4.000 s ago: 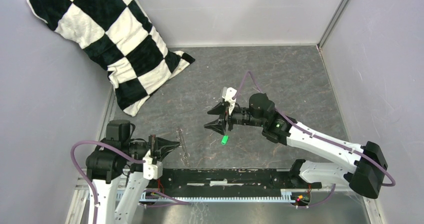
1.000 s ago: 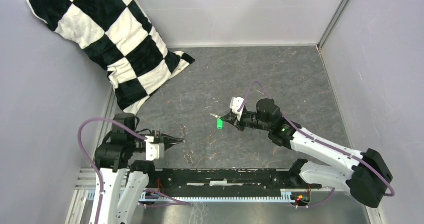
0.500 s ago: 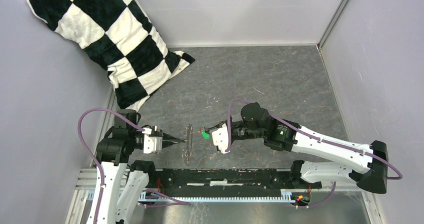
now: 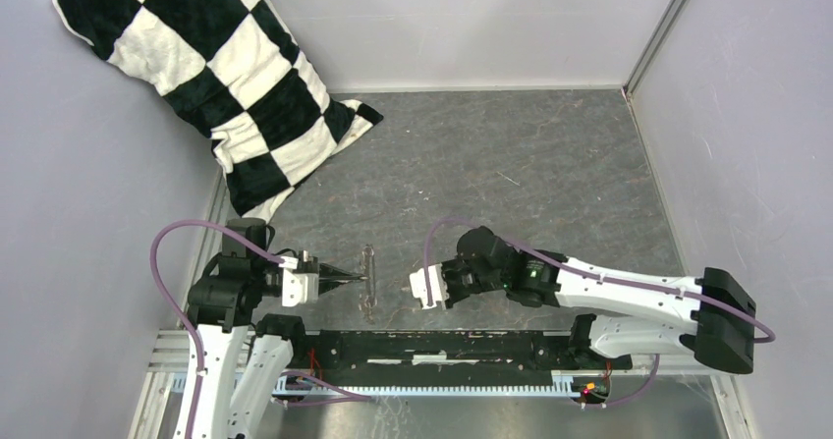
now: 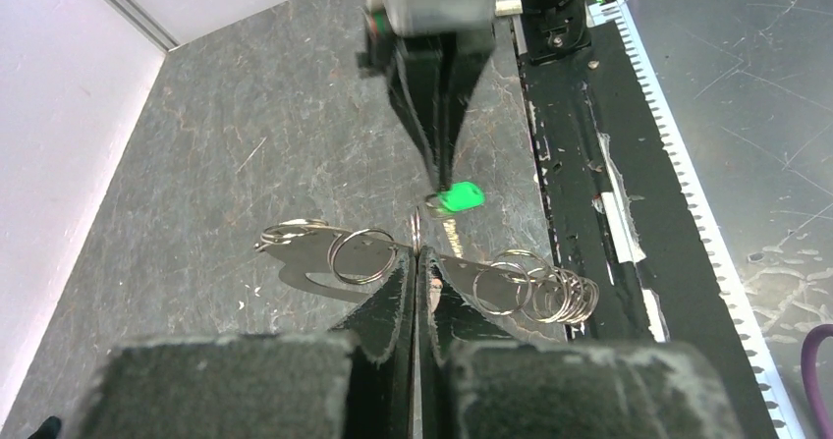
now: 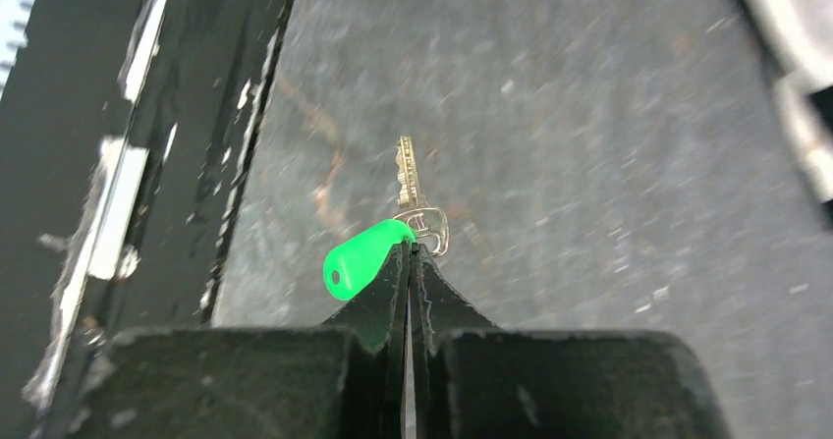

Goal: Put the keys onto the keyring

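Observation:
My left gripper (image 5: 417,254) is shut on the keyring (image 5: 416,231), a thin silvery loop held on edge well above the floor, with small rings (image 5: 360,255) strung along it. In the top view the keyring (image 4: 368,282) shows as a thin line at the left gripper's (image 4: 361,279) tip. My right gripper (image 6: 411,249) is shut on the keys (image 6: 411,189), pinching them where the bright green tag (image 6: 359,257) joins the metal. In the left wrist view the right gripper (image 5: 444,186) points down at the loop, and the green tag (image 5: 460,198) hangs just beyond it.
A black-and-white checked pillow (image 4: 211,76) leans in the far left corner. A black rail with a toothed strip (image 4: 442,351) runs along the near edge, right below both grippers. Grey walls close in the left, far and right sides.
The right arm has carried the keys left and toward the near edge, up to the keyring. From above its wrist now hides the green tag. The left gripper holds the loop steady.

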Controlling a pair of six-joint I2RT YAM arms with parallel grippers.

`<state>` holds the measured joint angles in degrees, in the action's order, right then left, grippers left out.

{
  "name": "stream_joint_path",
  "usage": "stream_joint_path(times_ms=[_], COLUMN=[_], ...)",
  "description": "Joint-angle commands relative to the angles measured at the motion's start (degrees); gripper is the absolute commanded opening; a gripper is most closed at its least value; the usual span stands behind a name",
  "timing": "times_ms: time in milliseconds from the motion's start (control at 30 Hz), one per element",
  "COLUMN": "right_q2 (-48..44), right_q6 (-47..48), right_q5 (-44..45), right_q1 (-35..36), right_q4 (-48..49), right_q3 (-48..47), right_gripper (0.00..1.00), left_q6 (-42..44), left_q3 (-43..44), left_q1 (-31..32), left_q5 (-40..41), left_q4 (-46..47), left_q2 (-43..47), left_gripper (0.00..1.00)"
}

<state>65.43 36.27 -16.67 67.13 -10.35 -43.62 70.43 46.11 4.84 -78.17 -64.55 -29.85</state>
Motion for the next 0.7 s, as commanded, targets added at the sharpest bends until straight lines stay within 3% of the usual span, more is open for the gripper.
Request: stream_joint_path(times_ms=[0,167,333,433,667], right_q2=[0.5,-0.3,1.2,4.2,1.5], right_q6=[-8.1,-9.2,-6.3,-7.8,-10.3], right_q5=[0.7,0.2,1.5,0.1,1.3], right_q1=[-0.2,-0.5,-1.6,-3.9,-6.3], right_q4=[6.1,18.1,22.1,22.8,24.8], right_q3=[6.9,19.2,21.0,20.5,21.6], right_gripper=[0.0,0.01,0.05,0.26,0.4], left_q6=[-1.0,-1.1,-1.5,-1.6,-2.1], left_q3=[1.4,2.4,2.7,2.8,2.4], left_q1=[0.0,0.0,0.0,0.0,-0.1], left_q5=[-0.8,-0.4,-0.2,-0.1,0.3], left_q4=[1.1,1.0,1.1,0.9,1.0], left_q2=[-0.2,-1.1,-0.7,-0.7,0.0], left_gripper=[0.02,0.02,0.02,0.02,0.02])
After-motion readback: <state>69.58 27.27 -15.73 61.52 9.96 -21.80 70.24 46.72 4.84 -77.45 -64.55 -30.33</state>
